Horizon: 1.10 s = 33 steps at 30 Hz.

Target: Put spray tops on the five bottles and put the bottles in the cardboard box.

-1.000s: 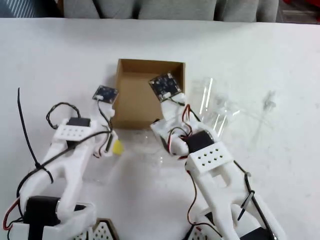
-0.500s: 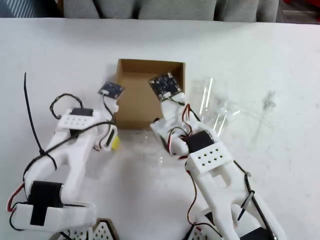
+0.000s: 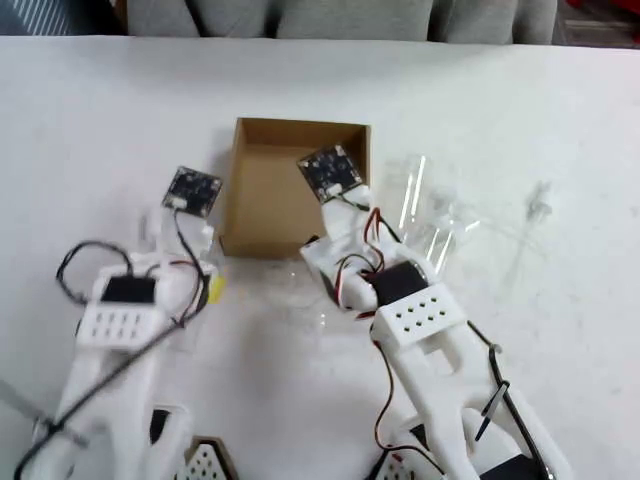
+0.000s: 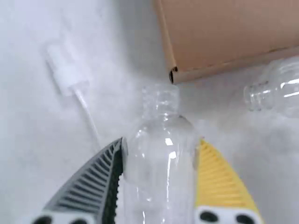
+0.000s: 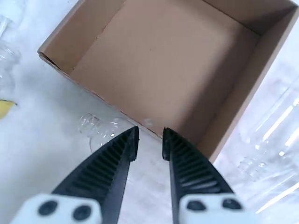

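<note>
Because the left gripper (image 4: 160, 145) is clamped on the shoulder of a clear plastic bottle (image 4: 159, 116), with 1 finger on each side, that item is judged secured. Its open neck carries no top and points at the near corner of the cardboard box (image 4: 224, 32), just short of it. 1 spray top (image 4: 63, 70) with a thin tube lies on the table beside the bottle, not touching it.

Right gripper (image 5: 149, 137): jaws a little apart with nothing between them, above the near wall of the box. A loose bottle (image 5: 96, 128) lies on its side just outside that wall. No bottle lies in the box.

Handling, as a judgement: the bottles look empty, light and thin-walled. A hard squeeze would likely dent 1, and the smooth round body may twist or slip. The best hold is on the body below the shoulder, leaving the neck free. The spray top is small and should be taken by its head, not the tube, which looks bendy.

Surface: a smooth white table (image 3: 120, 100), where a lying bottle can roll. More bottles (image 3: 430, 220) lie on the right arm's side of the box. Grey chair backs (image 3: 350, 15) stand along the far edge.
</note>
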Motion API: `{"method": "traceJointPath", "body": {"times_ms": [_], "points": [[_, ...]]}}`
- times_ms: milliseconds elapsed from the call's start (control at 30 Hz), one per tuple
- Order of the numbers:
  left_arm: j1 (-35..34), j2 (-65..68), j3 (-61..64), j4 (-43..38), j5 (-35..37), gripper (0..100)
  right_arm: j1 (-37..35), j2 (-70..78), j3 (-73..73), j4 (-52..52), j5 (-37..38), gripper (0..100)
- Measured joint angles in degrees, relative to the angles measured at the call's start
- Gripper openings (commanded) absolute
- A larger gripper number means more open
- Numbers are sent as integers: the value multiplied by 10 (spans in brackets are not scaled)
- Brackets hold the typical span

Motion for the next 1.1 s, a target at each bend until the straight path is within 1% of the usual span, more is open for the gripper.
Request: {"method": "traceJointPath", "body": {"times_ms": [100, 200, 333, 467, 533, 600, 733, 800, 833, 900, 1100], "points": [[-18, -98, 20, 0, 46, 24, 0, 0, 0, 0, 0, 66], [-56, -177, 22, -1, 119, 24, 0, 0, 0, 0, 0, 66], [-99, -241, 22, -2, 209, 23, 0, 0, 0, 0, 0, 66], [-135, -272, 46, -60, 254, 23, 0, 0, 0, 0, 0, 66], [-156, -278, 66, -105, 262, 23, 0, 0, 0, 0, 0, 66], [-196, -279, 76, -141, 264, 22, -3, 3, 0, 0, 0, 66], [-345, -279, 77, -193, 264, 23, -32, 3, 16, 0, 0, 66], [-423, -276, 68, -200, 264, 24, -40, 4, 17, -1, 0, 66], [-451, -269, 55, -196, 264, 24, -43, 4, 17, -1, 0, 66], [-473, -243, 18, -168, 260, 24, -48, 4, 18, -1, 0, 66], [-483, -84, -149, -61, 241, 24, -47, 4, 18, -1, 0, 66]]}}
